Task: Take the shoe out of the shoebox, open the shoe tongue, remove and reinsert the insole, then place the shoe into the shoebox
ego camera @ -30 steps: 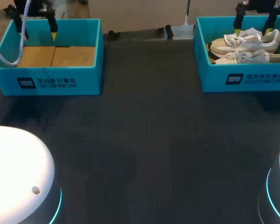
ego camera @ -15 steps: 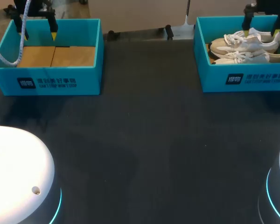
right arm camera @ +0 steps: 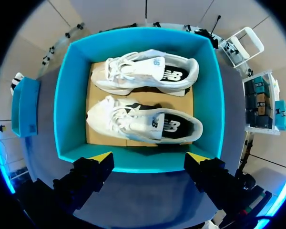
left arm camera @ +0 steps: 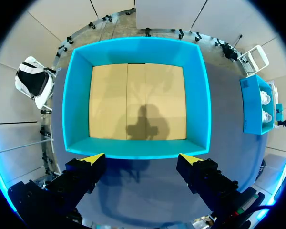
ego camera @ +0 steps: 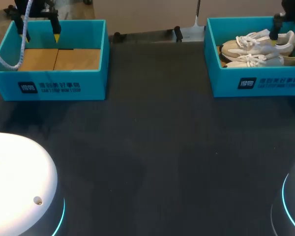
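Right gripper (right arm camera: 148, 157) fingers stand apart with nothing between them. It hangs above the right shoebox (right arm camera: 214, 95) and touches neither the box nor its contents. In the head view, one yellow tip shows over the heel end of the rear shoe (ego camera: 258, 43).

Left gripper (left arm camera: 142, 158) fingers are likewise spread and hold nothing. It hangs above the left shoebox (left arm camera: 76, 95), with the tips seen over the box wall nearest the wrist camera. This box shows only a tan cardboard floor (left arm camera: 138, 100).

Shoe position: two pale lace-up shoes lie inside the right shoebox on its cardboard floor. They sit side by side and close together, the front shoe (ego camera: 260, 60) next to the box's front wall and the rear shoe behind it.

Shoe orientation: both long axes are parallel and run across the table, along the front wall of the box. Both toes point to the robot's left, toward the other box. Both heels lie at the box's right end. The laces and the dark foot openings face upward toward the right wrist camera.

Both boxes stand well apart at the far corners of the dark table (ego camera: 152, 147).
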Controlling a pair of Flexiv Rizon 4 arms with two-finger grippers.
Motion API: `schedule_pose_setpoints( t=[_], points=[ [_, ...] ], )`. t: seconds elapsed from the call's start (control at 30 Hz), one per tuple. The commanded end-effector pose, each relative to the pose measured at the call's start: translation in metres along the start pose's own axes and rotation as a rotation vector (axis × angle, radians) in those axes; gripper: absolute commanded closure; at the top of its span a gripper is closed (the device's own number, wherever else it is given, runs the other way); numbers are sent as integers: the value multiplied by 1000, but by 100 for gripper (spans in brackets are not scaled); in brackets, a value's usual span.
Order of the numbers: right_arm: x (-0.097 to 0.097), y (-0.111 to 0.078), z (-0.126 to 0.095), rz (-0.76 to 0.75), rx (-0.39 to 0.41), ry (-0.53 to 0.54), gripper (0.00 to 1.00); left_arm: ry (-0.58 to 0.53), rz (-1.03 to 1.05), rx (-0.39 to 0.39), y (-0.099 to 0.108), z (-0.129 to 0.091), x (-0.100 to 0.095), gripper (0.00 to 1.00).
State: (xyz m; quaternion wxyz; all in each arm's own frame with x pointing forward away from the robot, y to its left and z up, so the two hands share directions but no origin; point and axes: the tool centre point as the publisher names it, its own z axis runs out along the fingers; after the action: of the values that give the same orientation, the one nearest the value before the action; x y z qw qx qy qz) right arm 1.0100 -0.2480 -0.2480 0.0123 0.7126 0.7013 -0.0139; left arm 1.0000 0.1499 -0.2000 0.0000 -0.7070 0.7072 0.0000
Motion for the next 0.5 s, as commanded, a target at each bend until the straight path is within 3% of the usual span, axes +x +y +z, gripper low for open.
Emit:
schedule_pose_setpoints(
  t=[0.03,0.2,0.5],
  points=[
    [-13,3,11,13,5,-9,0,0,0,0,0,0,0,0],
    [-30,6,20,25,0,-22,0,0,0,0,0,0,0,0],
    [-42,7,32,16,-9,-24,0,0,0,0,0,0,0,0]
  ],
)
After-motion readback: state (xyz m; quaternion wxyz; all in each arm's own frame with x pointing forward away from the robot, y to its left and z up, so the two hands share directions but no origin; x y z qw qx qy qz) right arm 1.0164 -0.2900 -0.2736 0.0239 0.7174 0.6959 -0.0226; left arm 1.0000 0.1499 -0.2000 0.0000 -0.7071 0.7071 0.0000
